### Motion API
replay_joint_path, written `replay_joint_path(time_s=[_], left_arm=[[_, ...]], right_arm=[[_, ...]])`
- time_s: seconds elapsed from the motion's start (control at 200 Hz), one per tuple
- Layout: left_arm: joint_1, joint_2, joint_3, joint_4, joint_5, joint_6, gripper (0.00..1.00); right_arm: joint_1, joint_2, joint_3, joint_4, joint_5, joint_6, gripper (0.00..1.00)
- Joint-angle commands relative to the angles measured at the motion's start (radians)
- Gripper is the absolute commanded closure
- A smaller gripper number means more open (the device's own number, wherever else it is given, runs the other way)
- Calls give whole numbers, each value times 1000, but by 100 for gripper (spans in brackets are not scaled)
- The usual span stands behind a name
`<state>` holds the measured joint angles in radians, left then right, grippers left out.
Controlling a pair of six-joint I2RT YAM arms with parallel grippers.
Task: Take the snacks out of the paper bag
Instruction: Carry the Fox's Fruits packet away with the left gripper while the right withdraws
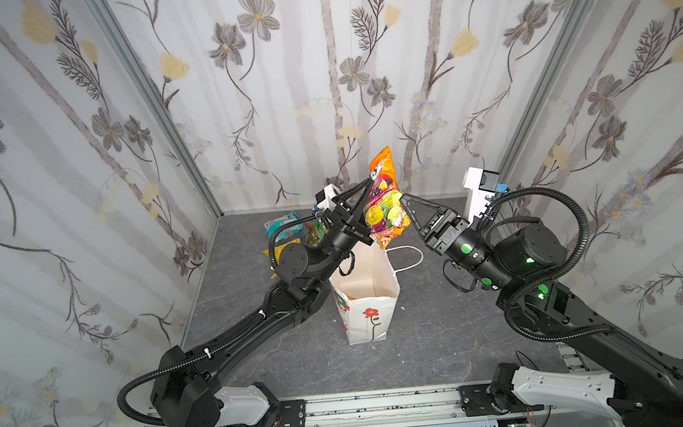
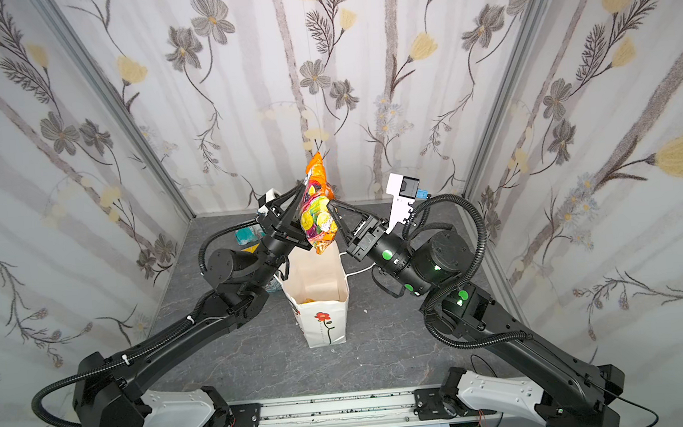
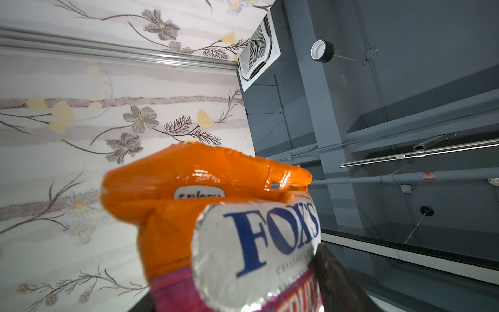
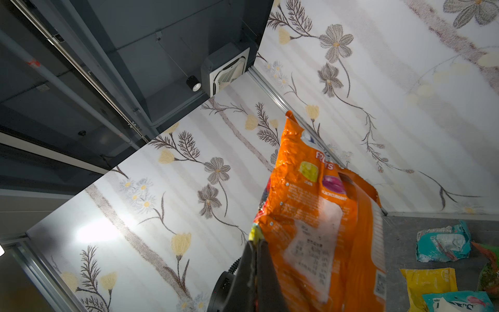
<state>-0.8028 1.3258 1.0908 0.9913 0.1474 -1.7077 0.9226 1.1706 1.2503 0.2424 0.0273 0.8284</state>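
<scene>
Right hand [image 1: 402, 198] clenched on the side edge of the orange packet [image 1: 385, 213], held at twelve o'clock above the bag [image 1: 365, 323]; left hand [image 1: 368, 206] at its nine o'clock, grip unclear; likely light, crinkly, slippery film, best pinched at a sealed edge.

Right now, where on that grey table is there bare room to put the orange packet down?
Bare table lies in front of the paper bag, toward the rail, and right of it beyond the cord handle. The back-left corner is crowded: teal packet, green packet, yellow packet.
</scene>
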Motion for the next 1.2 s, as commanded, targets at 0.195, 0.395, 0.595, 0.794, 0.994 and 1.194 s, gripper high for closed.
replay_joint_path(time_s=[0.195,0.395,0.595,0.794,0.994,1.194], left_arm=[[38,-62,6,-56,27,116,56],[96,-107,-2,-107,48,136,72],[178,-155,9,-180,82,208,78],[282,-325,50,-542,38,554,79],[284,-504,56,-907,-275,918,79],[288,-652,-58,-1024,-547,1046,79]], right_arm=[[-3,-4,-9,-117,41,-37,88],[-4,-9,2,-127,20,-67,70],[-4,-27,12,-131,-5,-112,44],[-5,-95,-61,-109,77,-158,18],[-12,-166,-175,-71,135,-167,4],[-20,-208,-266,-64,157,-151,1]])
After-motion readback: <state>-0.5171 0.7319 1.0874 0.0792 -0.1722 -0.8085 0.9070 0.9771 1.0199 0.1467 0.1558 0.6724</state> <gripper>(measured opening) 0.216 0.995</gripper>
